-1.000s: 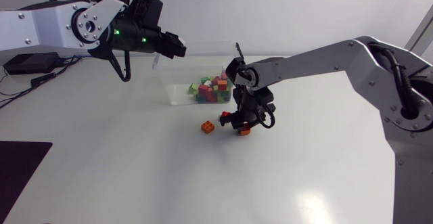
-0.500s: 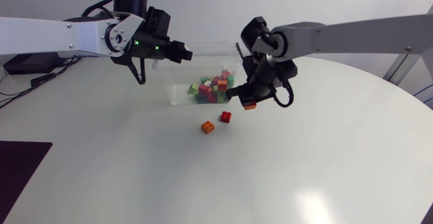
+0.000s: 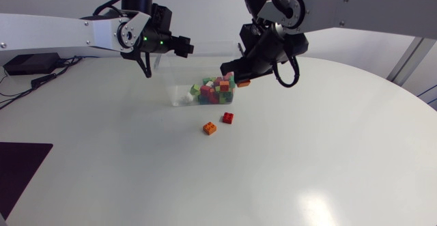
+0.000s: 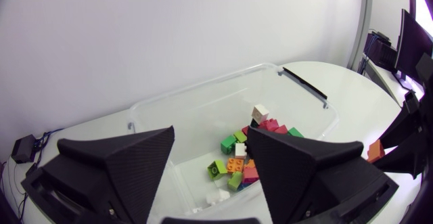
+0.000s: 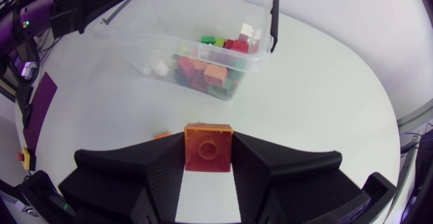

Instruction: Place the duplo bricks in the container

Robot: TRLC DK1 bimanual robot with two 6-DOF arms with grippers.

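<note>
A clear plastic container [image 3: 174, 95] with a heap of mixed-colour duplo bricks [image 3: 215, 89] inside stands on the white desk [image 3: 136, 164]. The right jaws are clamped on an orange duplo brick [image 5: 208, 147], held off the desk at the container's end nearest the right arm [image 3: 341, 7]. The left jaws stand apart, empty, over the container's opposite end. A second orange brick [image 3: 209, 128] and a small red brick [image 3: 227, 117] lie on the desk near the container's long wall.
</note>
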